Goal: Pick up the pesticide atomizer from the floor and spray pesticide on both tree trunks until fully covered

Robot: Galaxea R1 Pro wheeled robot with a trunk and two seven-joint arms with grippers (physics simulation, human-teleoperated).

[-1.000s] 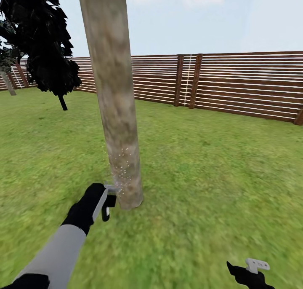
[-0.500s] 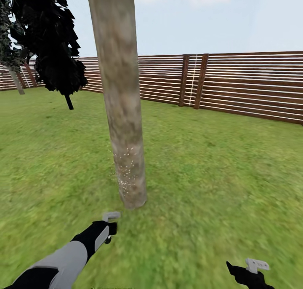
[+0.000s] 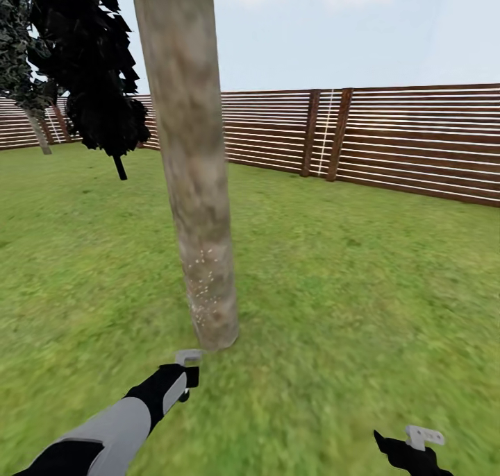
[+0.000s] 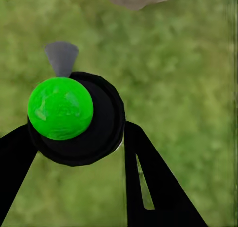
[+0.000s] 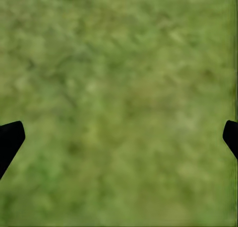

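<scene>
1. Jaws of the left gripper (image 4: pixel 79 137) pinch the pesticide atomizer (image 4: pixel 74 118), its green cap facing the wrist camera, low over the grass (image 3: pixel 361 282) just short of the tree trunk (image 3: pixel 194 184).
2. Right gripper (image 3: pixel 410 448) hangs well apart over the lawn, jaws spread wide.
3. Whitish pesticide specks (image 3: pixel 203 282) dot the lower trunk.
4. Compared with a second ago, the left arm has pulled back from the trunk's base; the head view has shifted slightly, with the slatted fence (image 3: pixel 417 143) and black-leaved tree (image 3: pixel 97 80) sliding right.
</scene>
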